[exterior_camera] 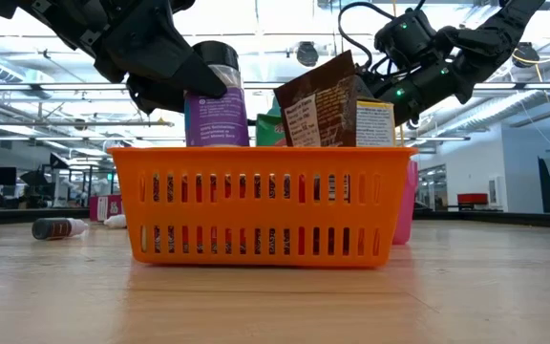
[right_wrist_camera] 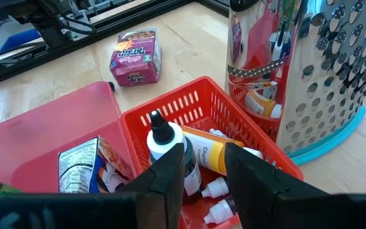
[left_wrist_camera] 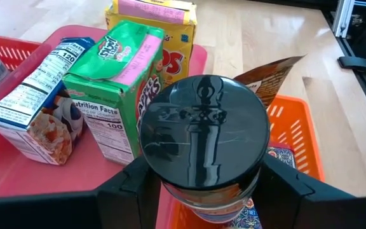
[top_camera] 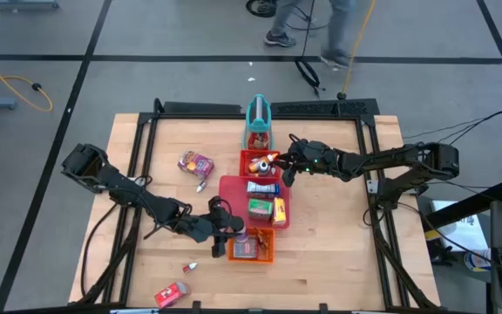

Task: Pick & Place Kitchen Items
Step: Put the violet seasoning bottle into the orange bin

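Note:
My left gripper (left_wrist_camera: pixel 205 191) is shut on a dark purple can with a glossy black lid (left_wrist_camera: pixel 202 130), held upright over the orange basket (top_camera: pixel 253 249). A brown packet (exterior_camera: pixel 315 107) stands in that basket. My right gripper (right_wrist_camera: pixel 203 175) is open above the red basket (right_wrist_camera: pixel 199 105). Its left finger partly hides a black-capped little bottle (right_wrist_camera: pixel 161 135), among other tiny bottles. On the pink tray (top_camera: pixel 230 187) stand blue-white (left_wrist_camera: pixel 33 105), green (left_wrist_camera: pixel 116 70) and yellow (left_wrist_camera: pixel 154 16) boxes. A pink-purple packet (top_camera: pixel 196 163) lies on the table. My left gripper pinches the can between its two fingers (left_wrist_camera: pixel 129 187), on the can's wall just under the lid (exterior_camera: pixel 216 96). The fingers come slanting down from the table's left. The can stands upright in the hold; the basket wall (exterior_camera: pixel 256 201) hides its bottom.
The upright teal stand with a perforated metal wall (top_camera: pixel 258 118) is just beyond the red basket. Loose on the table are a red box (top_camera: pixel 172 294) near the front edge and two small bottles (top_camera: pixel 190 266) (top_camera: pixel 203 185). A person's legs (top_camera: pixel 308 22) show beyond the table.

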`<state>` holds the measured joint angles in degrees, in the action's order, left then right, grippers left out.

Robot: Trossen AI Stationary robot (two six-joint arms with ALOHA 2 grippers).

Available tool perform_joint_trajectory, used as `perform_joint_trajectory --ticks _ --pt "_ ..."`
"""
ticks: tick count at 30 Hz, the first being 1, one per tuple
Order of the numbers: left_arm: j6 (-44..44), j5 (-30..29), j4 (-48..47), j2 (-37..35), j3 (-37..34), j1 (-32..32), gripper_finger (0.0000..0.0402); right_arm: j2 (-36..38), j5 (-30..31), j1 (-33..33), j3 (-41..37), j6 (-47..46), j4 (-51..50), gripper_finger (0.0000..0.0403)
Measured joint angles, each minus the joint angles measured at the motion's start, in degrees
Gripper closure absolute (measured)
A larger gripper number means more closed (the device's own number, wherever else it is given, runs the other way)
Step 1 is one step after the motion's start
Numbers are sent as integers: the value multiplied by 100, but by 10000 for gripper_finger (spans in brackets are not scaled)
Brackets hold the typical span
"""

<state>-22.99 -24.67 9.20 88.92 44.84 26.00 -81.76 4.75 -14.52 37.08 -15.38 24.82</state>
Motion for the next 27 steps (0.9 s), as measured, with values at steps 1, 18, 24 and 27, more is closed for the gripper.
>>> perform_joint_trajectory --ticks 1,18,24,27 --pt "11 16 27 0 0 -2 217 0 4 0 0 0 -1 298" --pt "350 429 299 11 -9 -5 182 0 15 0 0 2 -2 298" --pt "433 594 452 11 -11 -4 158 0 15 0 0 2 -20 298" --pt "451 872 564 11 -11 -4 155 0 15 0 0 2 -22 298"
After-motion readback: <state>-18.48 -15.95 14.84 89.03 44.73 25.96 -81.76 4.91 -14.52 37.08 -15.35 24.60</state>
